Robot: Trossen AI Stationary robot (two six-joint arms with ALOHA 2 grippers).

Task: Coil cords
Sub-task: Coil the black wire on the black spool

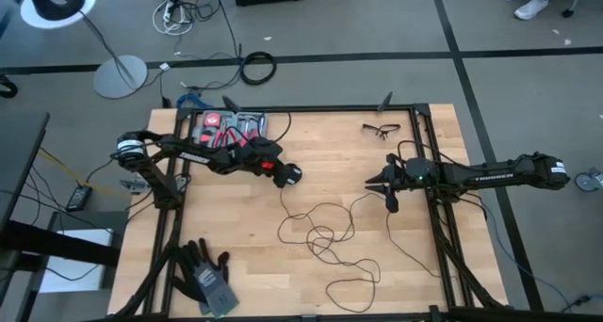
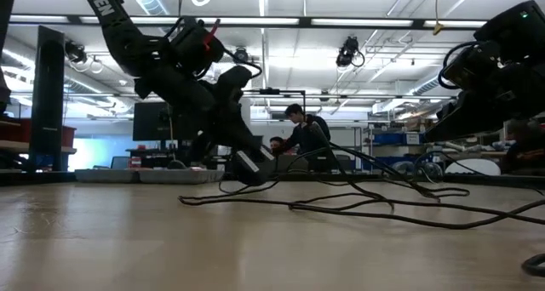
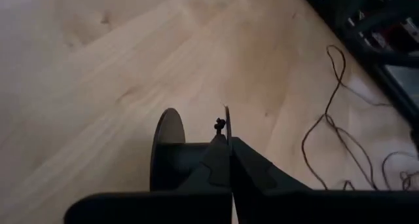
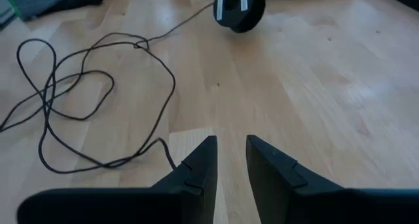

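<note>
Light wood table w/ black frame, grey floor around. Left gripper sits low near table centre, fingers pressed together at the puck end of the thin black cord. Cord lies in loose tangled loops mid-table, between both arms. Right gripper hovers just beside the loops, jaws narrowly apart, holding nothing. Grey gloves at near-left corner, glasses at far side. Low view: workshop behind, person at bench.

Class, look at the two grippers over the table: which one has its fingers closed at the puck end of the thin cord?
The left gripper: its fingers are pressed together at the puck end of the thin black cord. The right gripper stands open, holding nothing.
</note>
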